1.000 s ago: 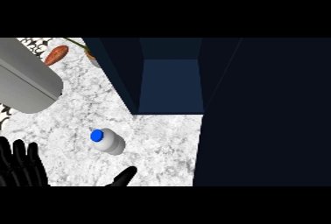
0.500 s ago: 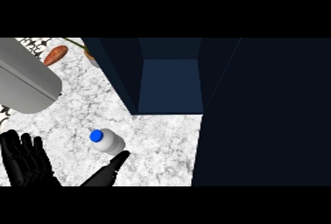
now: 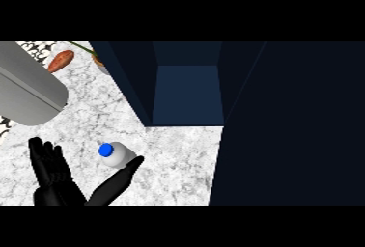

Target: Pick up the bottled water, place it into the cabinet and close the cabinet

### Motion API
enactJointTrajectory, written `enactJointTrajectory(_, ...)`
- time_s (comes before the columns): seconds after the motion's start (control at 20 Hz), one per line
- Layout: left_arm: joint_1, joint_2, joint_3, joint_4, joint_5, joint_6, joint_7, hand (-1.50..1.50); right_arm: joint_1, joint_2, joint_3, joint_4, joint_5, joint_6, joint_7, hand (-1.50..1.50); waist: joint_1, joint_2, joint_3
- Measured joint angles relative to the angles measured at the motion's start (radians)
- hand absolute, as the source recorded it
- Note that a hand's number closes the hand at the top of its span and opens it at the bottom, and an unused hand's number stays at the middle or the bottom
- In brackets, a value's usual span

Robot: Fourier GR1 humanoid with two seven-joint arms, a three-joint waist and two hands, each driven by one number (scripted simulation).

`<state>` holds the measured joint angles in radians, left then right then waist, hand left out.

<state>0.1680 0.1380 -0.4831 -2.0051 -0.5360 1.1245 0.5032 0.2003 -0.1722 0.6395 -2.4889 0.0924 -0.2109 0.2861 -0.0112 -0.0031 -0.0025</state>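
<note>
The water bottle is white with a blue cap and stands on the marble counter, in front of and left of the cabinet. My left hand comes up from the lower left, open. Its fingers stand straight just left of the bottle, and its thumb reaches to the bottle's right side, its tip at the bottle's edge. The bottle sits in the gap between them. The dark blue cabinet is open, and its inside shows no contents. My right hand is out of sight.
The cabinet's dark door swings out over the right half of the view. A large grey rounded object lies at the upper left. An orange vegetable rests on the marble counter behind it.
My left hand has moved up and to the right from the lower edge. Its fingers and thumb now flank the bottle. The bottle has not moved.
</note>
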Motion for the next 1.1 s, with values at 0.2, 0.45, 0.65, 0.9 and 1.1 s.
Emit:
enactJointTrajectory(0.2, -0.027, 0.0, 0.0, 0.093, 0.134, 0.034, -0.116, -1.5, -0.015, -0.001, 0.015, 0.001, 0.002, -0.024, 0.014, -1.5, -0.001, 0.0, 0.0)
enactJointTrajectory(0.45, -0.055, -0.034, 0.005, 0.21, 0.31, 0.051, -0.3, -1.5, -0.025, -0.019, 0.0, 0.002, -0.001, -0.038, 0.005, -1.5, 0.0, 0.001, -0.001)
enactJointTrajectory(0.65, -0.044, -0.066, 0.041, 0.274, 0.452, 0.002, -0.463, -1.5, -0.024, -0.027, 0.02, 0.003, 0.003, -0.061, -0.001, -1.5, 0.001, 0.0, -0.001)
enactJointTrajectory(0.9, -0.046, -0.11, 0.119, 0.371, 0.609, -0.094, -0.653, -1.5, -0.022, -0.05, 0.038, -0.001, 0.007, -0.082, 0.003, -1.5, 0.001, 0.0, -0.001)
enactJointTrajectory(1.1, -0.078, -0.127, 0.186, 0.49, 0.741, -0.159, -0.803, -1.5, -0.027, -0.067, 0.04, 0.001, 0.007, -0.092, -0.003, -1.5, 0.0, 0.001, -0.001)
